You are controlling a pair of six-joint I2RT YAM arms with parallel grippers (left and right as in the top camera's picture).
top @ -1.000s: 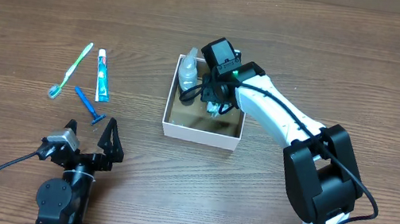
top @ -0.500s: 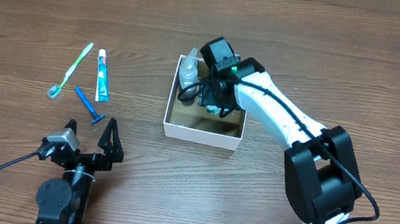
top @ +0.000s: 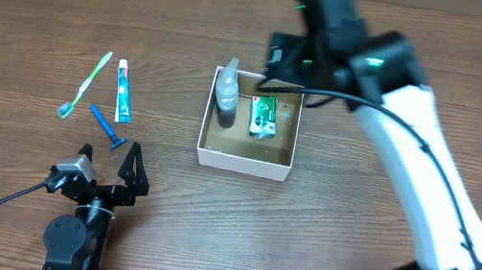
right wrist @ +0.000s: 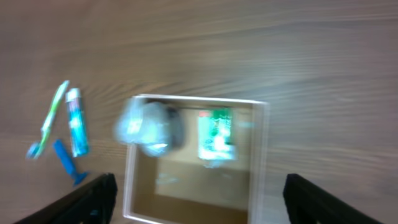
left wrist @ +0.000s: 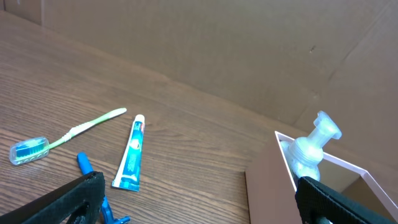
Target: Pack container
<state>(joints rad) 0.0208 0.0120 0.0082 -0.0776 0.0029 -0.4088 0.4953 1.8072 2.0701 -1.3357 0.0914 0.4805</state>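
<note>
The container (top: 243, 164) is a shallow white box with a brown floor, standing mid-table. A clear pump bottle (top: 228, 90) stands in its far left corner, and a green packet (top: 264, 116) lies flat beside the bottle. My right gripper (top: 286, 69) hangs open and high over the box's far edge, holding nothing. The blurred right wrist view looks down on the container (right wrist: 258, 155), bottle (right wrist: 149, 124) and packet (right wrist: 216, 134) between the wide-apart fingers of the right gripper (right wrist: 199, 205). My left gripper (top: 109, 158) rests open near the front edge.
A green toothbrush (top: 86, 83), a toothpaste tube (top: 124, 90) and a blue razor (top: 107, 128) lie on the wood left of the box. The left wrist view shows the toothbrush (left wrist: 68, 134), the tube (left wrist: 132, 152), the razor (left wrist: 93, 186) and the box's near wall (left wrist: 267, 186).
My right gripper has opened and risen out of the container towards the far side, leaving the green packet lying inside. The left arm has not moved.
</note>
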